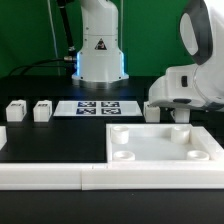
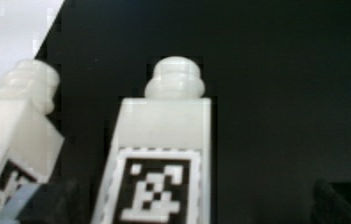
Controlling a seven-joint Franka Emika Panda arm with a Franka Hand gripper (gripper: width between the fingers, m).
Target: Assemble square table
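The square table's white panel (image 1: 160,145) lies flat at the front right, its round corner sockets facing up. Two small white legs (image 1: 15,112) (image 1: 42,110) lie at the left. Another leg (image 1: 152,112) sits right beside my gripper (image 1: 178,115), which hangs low behind the panel's far edge. In the wrist view a tagged leg (image 2: 163,140) with a rounded peg lies between my open gripper's (image 2: 186,203) dark fingertips (image 2: 350,200), with a gap to the fingertip in view. A second leg (image 2: 12,130) lies alongside it. Nothing is held.
The marker board (image 1: 95,108) lies flat between the left legs and my gripper; its corner shows in the wrist view (image 2: 3,30). A long low white rail (image 1: 60,178) runs along the front edge. The robot base (image 1: 100,50) stands at the back.
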